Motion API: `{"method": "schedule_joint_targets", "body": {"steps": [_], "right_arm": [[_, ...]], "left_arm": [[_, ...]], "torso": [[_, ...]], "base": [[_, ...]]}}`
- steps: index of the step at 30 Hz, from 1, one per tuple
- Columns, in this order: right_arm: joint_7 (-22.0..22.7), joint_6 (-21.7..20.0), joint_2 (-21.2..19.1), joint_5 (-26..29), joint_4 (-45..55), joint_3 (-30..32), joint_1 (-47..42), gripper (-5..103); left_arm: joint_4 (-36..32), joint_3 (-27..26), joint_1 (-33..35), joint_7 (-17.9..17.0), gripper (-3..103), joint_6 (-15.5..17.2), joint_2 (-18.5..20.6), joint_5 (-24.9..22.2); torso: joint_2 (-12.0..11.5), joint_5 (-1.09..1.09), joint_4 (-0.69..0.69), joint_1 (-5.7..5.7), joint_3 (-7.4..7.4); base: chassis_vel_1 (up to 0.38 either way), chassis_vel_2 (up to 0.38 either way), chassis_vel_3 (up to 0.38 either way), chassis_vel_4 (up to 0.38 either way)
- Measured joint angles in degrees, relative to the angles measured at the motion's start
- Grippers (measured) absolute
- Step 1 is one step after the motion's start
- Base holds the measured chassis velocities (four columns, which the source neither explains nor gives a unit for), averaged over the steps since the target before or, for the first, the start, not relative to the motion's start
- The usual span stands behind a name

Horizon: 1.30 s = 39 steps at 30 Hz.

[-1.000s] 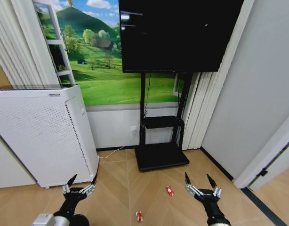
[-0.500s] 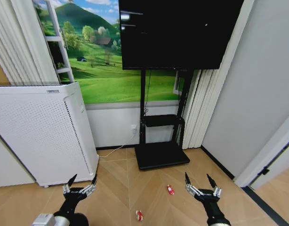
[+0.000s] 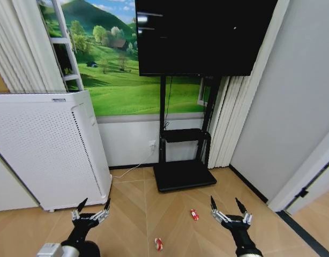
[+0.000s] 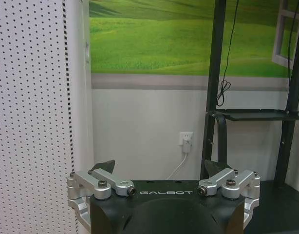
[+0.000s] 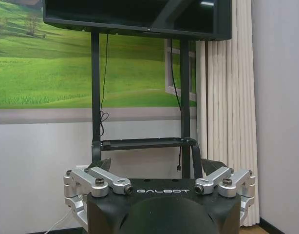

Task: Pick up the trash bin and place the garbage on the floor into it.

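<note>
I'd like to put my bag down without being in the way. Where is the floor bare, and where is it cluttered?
Bare wood floor lies right of the TV stand base, toward the grey wall. More lies between the white appliance and that base, though a white cable crosses it. Avoid the middle: two red wrappers lie between the open left gripper and open right gripper.

garbage piece 1 (image 3: 194, 215): small red-white wrapper, lying flat on wood floor, just left of right fingers (image 3: 213, 204) | garbage piece 2 (image 3: 159, 244): red-white, crumpled, on floor, lower down, between left fingers (image 3: 82, 205) and right fingers, touching neither
</note>
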Motion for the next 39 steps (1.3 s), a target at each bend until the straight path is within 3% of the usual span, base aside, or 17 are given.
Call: {"method": "schedule_joint_targets", "body": {"steps": [6, 39], "right_arm": [[0.00, 0.00, 0.00, 0.00, 0.00, 0.00, 0.00, 100], [0.00, 0.00, 0.00, 0.00, 0.00, 0.00, 0.00, 100]], "left_arm": [[0.00, 0.00, 0.00, 0.00, 100, 0.00, 0.00, 0.00], [0.00, 0.00, 0.00, 0.00, 100, 0.00, 0.00, 0.00]], "torso": [[-2.84, 0.00, 0.00, -1.08, -1.77], [-10.18, 0.00, 0.00, -3.69, -6.50]], "base": [[0.000, 0.000, 0.000, 0.000], [0.005, 0.004, 0.004, 0.003]]}}
